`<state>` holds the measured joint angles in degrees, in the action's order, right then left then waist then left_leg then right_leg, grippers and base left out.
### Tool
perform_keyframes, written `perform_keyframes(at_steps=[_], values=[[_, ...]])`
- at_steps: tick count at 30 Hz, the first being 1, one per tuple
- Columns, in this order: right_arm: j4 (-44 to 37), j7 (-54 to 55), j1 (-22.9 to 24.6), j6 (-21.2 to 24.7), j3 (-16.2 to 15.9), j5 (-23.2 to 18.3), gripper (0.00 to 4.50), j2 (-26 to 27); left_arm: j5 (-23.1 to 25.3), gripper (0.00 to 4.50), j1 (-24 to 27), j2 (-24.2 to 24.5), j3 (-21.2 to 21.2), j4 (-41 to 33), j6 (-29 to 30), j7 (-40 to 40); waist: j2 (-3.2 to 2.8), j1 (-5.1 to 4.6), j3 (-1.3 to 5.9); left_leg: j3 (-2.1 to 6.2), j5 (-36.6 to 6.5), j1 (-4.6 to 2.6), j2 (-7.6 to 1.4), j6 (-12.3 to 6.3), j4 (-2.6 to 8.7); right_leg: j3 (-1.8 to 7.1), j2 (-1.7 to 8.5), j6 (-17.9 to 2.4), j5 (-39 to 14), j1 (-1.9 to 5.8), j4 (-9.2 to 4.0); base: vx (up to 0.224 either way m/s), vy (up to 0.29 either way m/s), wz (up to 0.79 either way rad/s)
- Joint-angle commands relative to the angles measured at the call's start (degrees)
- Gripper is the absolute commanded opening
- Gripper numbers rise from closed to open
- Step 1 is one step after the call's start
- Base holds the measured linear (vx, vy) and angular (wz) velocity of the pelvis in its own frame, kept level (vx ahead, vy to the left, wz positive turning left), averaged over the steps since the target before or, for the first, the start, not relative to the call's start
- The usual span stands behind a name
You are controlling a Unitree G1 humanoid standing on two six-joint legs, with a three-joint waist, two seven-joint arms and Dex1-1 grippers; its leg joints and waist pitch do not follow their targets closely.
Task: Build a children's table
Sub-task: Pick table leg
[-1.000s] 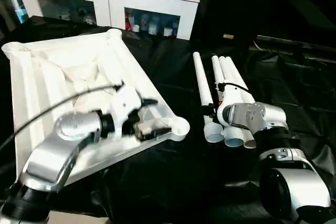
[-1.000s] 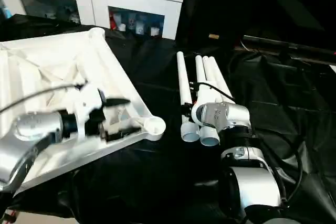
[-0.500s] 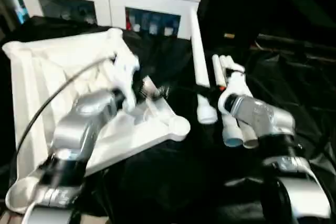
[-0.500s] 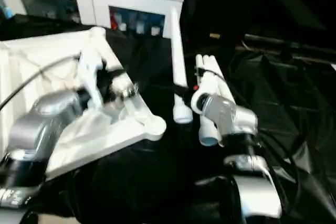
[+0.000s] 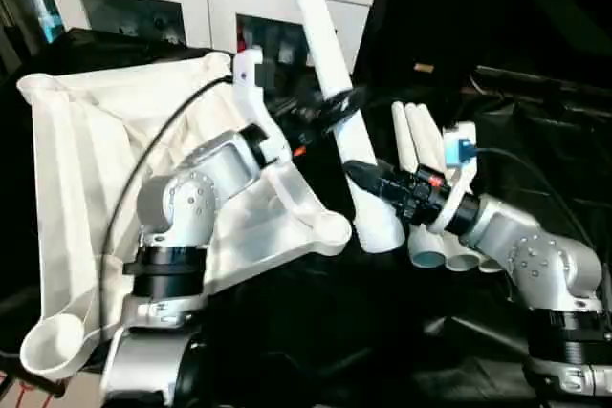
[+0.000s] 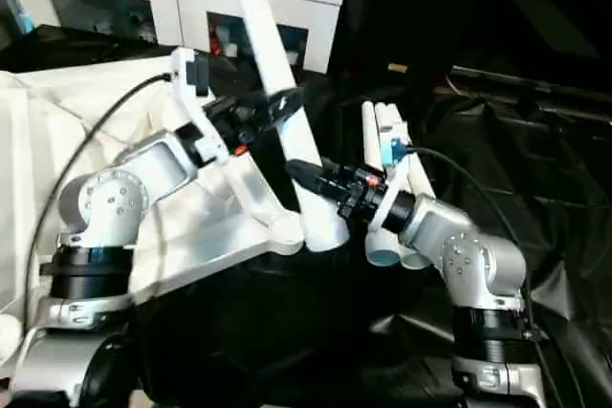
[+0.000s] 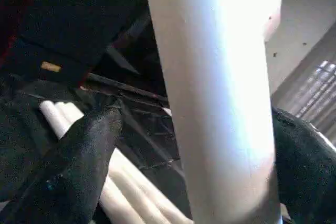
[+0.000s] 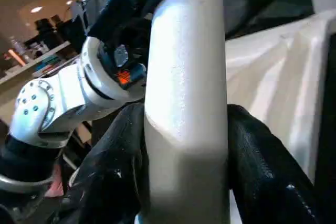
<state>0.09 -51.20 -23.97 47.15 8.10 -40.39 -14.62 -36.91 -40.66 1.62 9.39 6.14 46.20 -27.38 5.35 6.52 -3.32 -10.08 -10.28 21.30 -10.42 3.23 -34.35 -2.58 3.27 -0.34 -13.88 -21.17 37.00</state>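
Your right gripper [image 5: 368, 179] clamps the leg [image 5: 330, 93] near its wide end, center frame. Your left gripper [image 5: 325, 107] straddles it higher, jaws wide, not gripping. Tabletop [image 5: 86, 169] lies left.

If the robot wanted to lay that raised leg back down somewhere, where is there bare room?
Bare black cloth lies in front of the tabletop's near corner socket, and more beyond the lying legs on the robot's right. It is crowded in the middle, where the raised leg, the left pincer and the right pincer meet over the tabletop's edge.
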Motion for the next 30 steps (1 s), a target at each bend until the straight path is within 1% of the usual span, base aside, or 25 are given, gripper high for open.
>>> perform_keyframes(at_steps=[1, 3, 5, 6, 8, 10, 12, 13, 14, 15, 16, 17, 18, 19, 21, 22, 23, 24, 25, 26, 29, 30], values=[[-1.8, -0.6, 0.7, -0.4, -0.9, -0.9, 1.86, -1.4, -0.4, 4.50, -0.9, -0.6, 0.0, -0.8, 1.3, 1.3, -0.60, 0.15, 3.49, 1.03, -6.2, -1.06, -3.01, 0.95, 3.94, 2.69, 5.05, -11.7, -1.7, 2.39, -4.84, 0.000, 0.000, 0.00], [-1.6, -0.3, 0.6, -0.5, -1.0, -0.7, 1.86, -1.2, -1.1, 4.50, -0.9, -0.8, 0.2, -0.9, 1.6, 1.6, -0.50, 0.17, 3.57, 1.01, -5.0, -0.92, -2.93, 0.69, 3.87, 2.73, 5.02, -11.5, -0.2, 2.49, -4.72, 0.000, 0.000, 0.00], [-1.5, 0.1, 0.5, -0.5, -1.1, -0.4, 1.86, -1.0, -1.6, 4.50, -0.7, -1.0, 0.3, -1.2, 2.1, 2.1, -0.41, 0.19, 3.64, 1.01, -4.1, -0.86, -2.88, 0.35, 3.80, 2.70, 5.01, -11.8, 1.4, 2.53, -4.57, 0.000, 0.000, 0.00], [-1.5, 0.3, 0.5, -0.5, -1.1, -0.3, 1.86, -1.0, -1.8, 4.50, -0.7, -0.9, 0.3, -1.4, 2.4, 2.4, -0.47, 0.20, 3.64, 1.03, -4.0, -0.89, -2.90, 0.28, 3.81, 2.68, 5.00, -11.8, 1.6, 2.50, -4.54, 0.000, 0.000, 0.00], [-1.5, 0.3, 0.5, -0.7, -1.3, 0.0, 1.86, -1.0, -1.8, 4.23, -0.6, -0.9, 0.3, -1.6, 2.9, 3.3, -0.27, 0.21, 3.59, 0.96, -4.1, -0.92, -2.92, 0.18, 3.81, 2.66, 4.99, -11.9, 1.4, 2.44, -4.61, 0.000, 0.000, 0.00], [-1.6, 0.5, 0.6, -1.0, -1.9, 0.5, 1.86, -1.2, -1.0, 4.16, -0.6, -1.1, 0.6, -1.3, 4.0, 5.7, -0.48, 0.21, 3.55, 0.99, -4.6, -0.95, -2.98, 0.31, 3.85, 2.68, 4.99, -11.8, 0.8, 2.39, -4.63, 0.000, 0.000, 0.00], [-1.6, 1.0, 0.5, -1.8, -2.6, 1.2, 1.86, -1.4, -0.4, 4.08, -1.0, -1.7, 1.4, -0.8, 4.6, 8.4, -0.49, 0.21, 3.50, 1.01, -5.1, -0.97, -3.04, 0.72, 3.91, 2.67, 5.05, -11.7, 0.1, 2.37, -4.72, 0.000, 0.000, 0.00], [-1.6, 1.1, 0.5, -2.0, -2.8, 1.3, 1.86, -1.5, -0.4, 3.82, -1.0, -1.8, 1.5, -0.7, 4.7, 8.8, -0.34, 0.20, 3.44, 1.02, -5.5, -0.92, -2.99, 0.82, 3.92, 2.68, 5.04, -11.4, -0.7, 2.44, -4.83, 0.000, 0.000, 0.00], [-1.8, 1.9, 0.3, -2.7, -3.7, 2.5, 1.86, -1.4, 1.6, 3.82, -1.8, -2.3, 2.0, 0.7, 4.8, 13.0, -0.27, 0.14, 3.44, 1.01, -5.7, -0.89, -2.97, 0.85, 3.93, 2.72, 5.04, -11.1, -1.3, 2.45, -4.94, 0.000, 0.000, 0.00], [-1.9, 2.1, 0.2, -2.8, -3.9, 2.6, 1.86, -1.3, 2.0, 3.77, -1.9, -2.2, 1.8, 0.8, 4.8, 13.6, -0.28, 0.10, 3.45, 1.11, -5.4, -0.92, -2.97, 0.98, 3.94, 2.73, 5.03, -10.6, -1.3, 2.42, -4.97, 0.000, 0.000, 0.00], [-1.8, 3.4, -0.3, -3.7, -4.5, 4.0, 1.86, -1.0, 3.1, 3.63, -2.1, -2.4, 1.7, 1.1, 5.3, 15.7, -0.28, 0.11, 3.44, 1.14, -5.2, -0.95, -3.07, 1.05, 3.96, 2.76, 5.10, -10.2, -1.5, 2.33, -4.94, 0.000, 0.000, 0.00], [-1.7, 4.1, -0.6, -4.1, -4.8, 4.7, 1.86, -0.8, 3.2, 3.63, -2.1, -2.6, 1.7, 1.0, 5.7, 16.4, -0.25, 0.06, 3.47, 1.14, -5.0, -0.88, -3.01, 1.11, 3.95, 2.74, 5.06, -10.1, -1.4, 2.38, -4.90, 0.000, 0.000, 0.00], [-1.6, 4.3, -0.7, -4.2, -4.8, 4.9, 1.86, -0.7, 3.1, 3.49, -2.1, -2.6, 1.7, 0.9, 5.7, 16.6, -0.25, 0.12, 3.47, 1.13, -4.9, -0.88, -2.95, 1.05, 3.93, 2.76, 5.10, -10.0, -1.3, 2.40, -4.97, 0.000, 0.000, 0.00], [-0.9, 5.9, -1.4, -4.9, -5.2, 6.3, 1.86, -0.2, 3.2, 3.31, -2.1, -3.1, 1.9, 0.7, 6.2, 18.0, -0.20, 0.06, 3.44, 1.08, -4.7, -0.88, -2.89, 0.95, 3.93, 2.75, 5.01, -10.0, -1.1, 2.34, -4.98, 0.000, 0.000, 0.00], [-0.5, 7.0, -2.0, -5.2, -5.6, 7.2, 1.86, 0.1, 3.3, 3.23, -2.1, -3.5, 2.1, 0.6, 6.3, 19.3, -0.25, 0.01, 3.47, 1.15, -4.4, -0.83, -2.90, 1.12, 3.96, 2.70, 4.99, -10.2, -0.8, 2.35, -4.88, 0.000, 0.000, 0.00], [-0.4, 7.4, -2.2, -5.4, -6.0, 7.8, 1.86, 0.2, 3.5, 3.10, -2.1, -3.7, 2.2, 0.6, 6.3, 20.1, -0.24, -0.01, 3.51, 1.13, -4.0, -0.91, -2.95, 1.05, 3.92, 2.73, 4.96, -10.3, 0.3, 2.35, -4.80, 0.000, 0.000, 0.00], [-0.4, 7.7, -2.4, -5.7, -6.3, 8.2, 1.86, 0.3, 3.5, 2.95, -2.2, -3.9, 2.3, 0.5, 6.4, 20.8, -0.24, -0.01, 3.51, 1.13, -4.0, -0.91, -2.95, 1.05, 3.92, 2.73, 4.96, -10.3, 0.3, 2.35, -4.80, 0.000, 0.000, 0.00], [-0.2, 8.4, -2.7, -6.0, -6.7, 8.8, 1.86, 0.4, 4.0, 2.95, -2.4, -4.1, 2.5, 0.7, 6.2, 22.1, -0.20, -0.02, 3.51, 1.09, -3.8, -0.84, -2.92, 0.87, 3.89, 2.75, 4.94, -10.3, 1.0, 2.41, -4.76, 0.000, 0.000, 0.00], [0.0, 9.0, -3.1, -6.1, -6.9, 9.2, 1.86, 0.6, 4.4, 2.82, -2.5, -4.3, 2.8, 0.8, 6.1, 23.1, -0.24, -0.04, 3.50, 1.10, -3.9, -0.87, -2.94, 0.94, 3.92, 2.74, 4.93, -10.2, 1.2, 2.36, -4.77, 0.000, 0.000, 0.00], [0.2, 9.7, -3.3, -6.3, -7.2, 9.5, 1.86, 0.9, 4.7, 2.76, -2.6, -4.4, 3.0, 0.9, 6.0, 23.8, -0.13, -0.04, 3.50, 1.06, -3.9, -0.92, -2.93, 0.77, 3.88, 2.76, 4.98, -10.3, 1.2, 2.37, -4.79, 0.000, 0.000, 0.00], [0.3, 10.2, -3.8, -6.4, -7.5, 9.8, 1.86, 1.3, 4.2, 2.46, -2.8, -4.7, 3.5, 0.9, 5.8, 24.5, -0.17, -0.08, 3.49, 1.07, -3.8, -0.89, -2.91, 0.68, 3.93, 2.72, 4.92, -10.3, 1.2, 2.38, -4.77, 0.000, 0.000, 0.00], [0.3, 10.2, -3.8, -6.4, -7.5, 9.8, 1.86, 1.3, 4.2, 2.46, -2.8, -4.7, 3.5, 0.9, 5.8, 24.5, -0.19, -0.07, 3.48, 1.08, -3.8, -0.87, -2.91, 0.72, 3.94, 2.72, 4.91, -10.2, 1.3, 2.38, -4.77, 0.000, 0.000, 0.00]])
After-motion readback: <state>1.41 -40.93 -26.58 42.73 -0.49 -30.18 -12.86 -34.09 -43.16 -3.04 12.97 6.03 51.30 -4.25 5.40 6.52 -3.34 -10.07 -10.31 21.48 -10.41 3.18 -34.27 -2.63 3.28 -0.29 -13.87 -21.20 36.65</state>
